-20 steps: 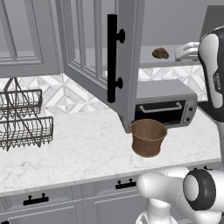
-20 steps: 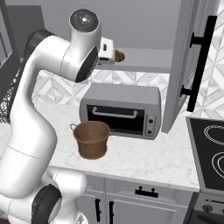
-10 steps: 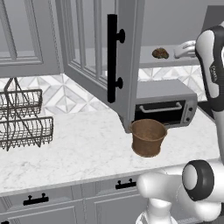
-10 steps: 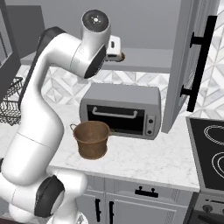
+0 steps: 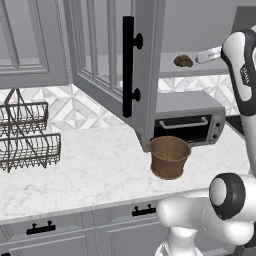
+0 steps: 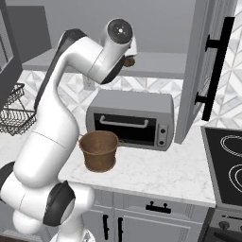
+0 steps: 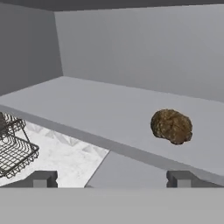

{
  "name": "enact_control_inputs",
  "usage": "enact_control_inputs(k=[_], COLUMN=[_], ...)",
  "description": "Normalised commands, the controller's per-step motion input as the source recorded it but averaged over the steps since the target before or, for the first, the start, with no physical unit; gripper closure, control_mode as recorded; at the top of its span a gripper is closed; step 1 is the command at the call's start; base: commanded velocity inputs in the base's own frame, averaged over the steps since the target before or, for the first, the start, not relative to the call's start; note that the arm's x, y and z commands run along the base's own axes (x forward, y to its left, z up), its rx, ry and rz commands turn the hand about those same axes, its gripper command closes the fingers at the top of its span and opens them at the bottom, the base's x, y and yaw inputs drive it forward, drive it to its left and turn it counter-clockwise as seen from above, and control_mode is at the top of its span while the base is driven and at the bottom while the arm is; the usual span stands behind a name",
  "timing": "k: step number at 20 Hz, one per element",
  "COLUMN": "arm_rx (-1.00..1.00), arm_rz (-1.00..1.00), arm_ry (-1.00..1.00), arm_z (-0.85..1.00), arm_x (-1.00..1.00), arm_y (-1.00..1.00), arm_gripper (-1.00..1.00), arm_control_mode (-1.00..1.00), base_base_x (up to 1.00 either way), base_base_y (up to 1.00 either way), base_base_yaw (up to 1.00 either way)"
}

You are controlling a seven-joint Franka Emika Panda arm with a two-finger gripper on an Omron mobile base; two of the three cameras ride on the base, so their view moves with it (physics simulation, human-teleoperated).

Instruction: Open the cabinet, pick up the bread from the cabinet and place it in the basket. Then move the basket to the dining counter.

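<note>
Cabinet [image 5: 112,75] door is swung wide, so step in hand = the reach for the bread [image 7: 171,126]. Bread sits on the cabinet shelf [image 7: 109,118], loose, nothing else near it, back from the shelf's front lip. Gripper [image 7: 111,178] is empty, fingers [image 7: 43,178] spread wide apart, short of the shelf edge.

To do it well imo: bread is off-centre, toward the right finger, not between the two. Shift hand sideways until the roll is centred, then go fwd over the lip, then close. Roll is lumpy and roundish, so grab across its widest part or it'll squirt out. Keep the fingers above the shelf lip on the way in.

Views: hand cam gives the offset of bread vs fingers, base cams don't. Left base cam shows bread [image 5: 183,60] clear on the shelf, plus basket [image 5: 169,157] on the tabletop [image 5: 75,165] in front of the toaster oven [image 5: 187,117], below the shelf = drop target. Right base cam: arm's upper joint covers most of the bread [image 6: 128,60].
</note>
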Motion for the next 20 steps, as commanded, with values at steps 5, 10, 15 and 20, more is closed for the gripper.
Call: enact_control_inputs(k=[5,10,15,20], arm_rx=[-0.06,0.0,-0.02,-0.01], arm_rz=[0.0,0.0,0.0,-0.02], arm_ry=[-0.04,0.08,0.07,0.0], arm_z=[0.0,0.0,0.0,0.0], arm_x=[0.47,0.46,0.45,0.31], arm_y=[0.0,0.0,0.0,-0.11], arm_gripper=[-1.0,-1.0,-1.0,-1.0], arm_control_mode=[-1.0,-1.0,-1.0,-1.0], base_base_x=[0.0,0.0,0.0,0.0], base_base_y=[0.0,0.0,0.0,0.0], base_base_yaw=[0.0,0.0,0.0,0.0])
